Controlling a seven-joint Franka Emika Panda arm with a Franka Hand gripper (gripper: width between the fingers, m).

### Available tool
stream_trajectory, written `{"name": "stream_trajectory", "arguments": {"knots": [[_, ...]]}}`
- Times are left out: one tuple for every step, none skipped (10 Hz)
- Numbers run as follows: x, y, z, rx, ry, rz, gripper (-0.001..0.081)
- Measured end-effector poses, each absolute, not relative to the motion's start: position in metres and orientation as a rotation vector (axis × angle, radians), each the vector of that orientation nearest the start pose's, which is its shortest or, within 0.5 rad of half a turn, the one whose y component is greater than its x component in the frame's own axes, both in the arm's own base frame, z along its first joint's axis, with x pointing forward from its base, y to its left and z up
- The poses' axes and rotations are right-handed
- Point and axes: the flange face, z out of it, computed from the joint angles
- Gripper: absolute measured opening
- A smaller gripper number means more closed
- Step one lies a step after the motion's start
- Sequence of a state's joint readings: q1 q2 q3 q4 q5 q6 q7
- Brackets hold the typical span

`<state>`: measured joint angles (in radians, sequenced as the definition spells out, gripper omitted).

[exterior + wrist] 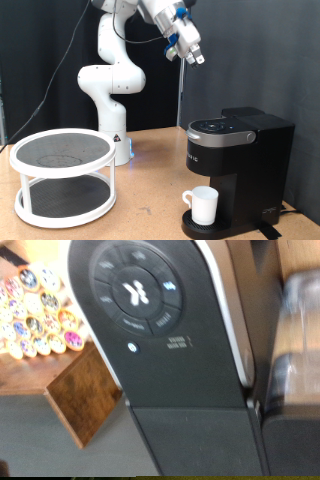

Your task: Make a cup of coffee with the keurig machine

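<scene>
Coffee gear sits at the counter's (150, 215) right end in the exterior view: the keurig machine (235, 165), black and boxy with its lid down, stands near the right edge, and the cup (204, 205), a plain white mug, rests upright on the machine's round drip base under the brew head. High above the machine hangs the tool (193, 56) on the white arm, well apart from both and touching nothing; whether its fingers are spread or closed cannot be told. Toward the counter's left edge stands a white two-tier round rack (62, 175). The wrist view looks down on the machine's lid and button ring (138, 288), with a tray of colourful pods (35, 312) beside it.
</scene>
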<state>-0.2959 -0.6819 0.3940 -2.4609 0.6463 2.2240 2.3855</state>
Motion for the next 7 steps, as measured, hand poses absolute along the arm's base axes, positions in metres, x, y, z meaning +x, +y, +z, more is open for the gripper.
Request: {"name": "stream_trajectory", "arguments": {"knots": [[0.406, 0.08, 0.553, -0.736, 2.55, 0.202, 0.0734], [0.405, 0.08, 0.553, -0.721, 2.543, 0.212, 0.0734], [0.405, 0.081, 0.554, -0.7, 2.546, 0.216, 0.0734], [0.405, 0.086, 0.556, -0.76, 2.58, 0.191, 0.0734], [0.408, 0.093, 0.56, -0.855, 2.632, 0.144, 0.0734], [0.415, 0.1, 0.565, -0.936, 2.674, 0.096, 0.0734], [0.424, 0.106, 0.569, -0.993, 2.695, 0.059, 0.0734]]}}
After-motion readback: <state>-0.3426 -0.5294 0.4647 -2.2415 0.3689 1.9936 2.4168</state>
